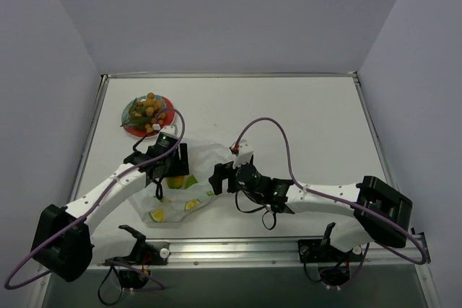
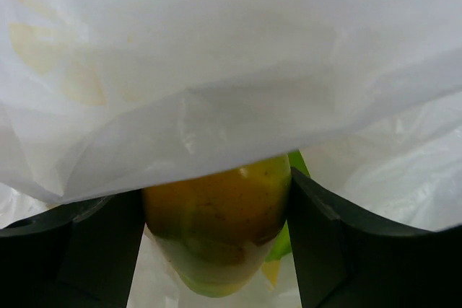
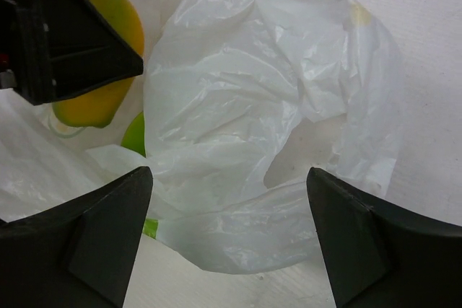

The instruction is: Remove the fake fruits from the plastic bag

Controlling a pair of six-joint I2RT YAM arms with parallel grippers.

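Top view: thin translucent white plastic bag point(image 1: 198, 158) lies crumpled on the white table point(image 1: 303, 120), left of centre. Its long axis runs near-left to far-right, well apart from the far and right table edges. Red-and-teal round plate point(image 1: 130, 131) sits just past the bag's far-left side, w/ a bunch of orange-yellow round berries point(image 1: 149, 110) on it. Yellow slices point(image 1: 157, 215) are printed on the plastic at the bag's near end. Left gripper point(image 1: 172, 172) is down in the bag's left part; right gripper point(image 1: 215, 178) is at its right side.

Left wrist: we see an orange-yellow mango-like plastic piece point(image 2: 216, 221) clamped between the fingers point(image 2: 94, 250), touching both. Its long axis runs along the fingers, greener end toward cam. Bag film drapes over its far end.

Right wrist: fingers point(image 3: 101, 236) are spread wide and grip nothing, w/ bunched bag film between them. The mango piece is upper left under the left gripper, long axis roughly up-down in frame. A small green plastic piece point(image 3: 135, 135) sits just beside its lower end. Bare table lies right of the bag.
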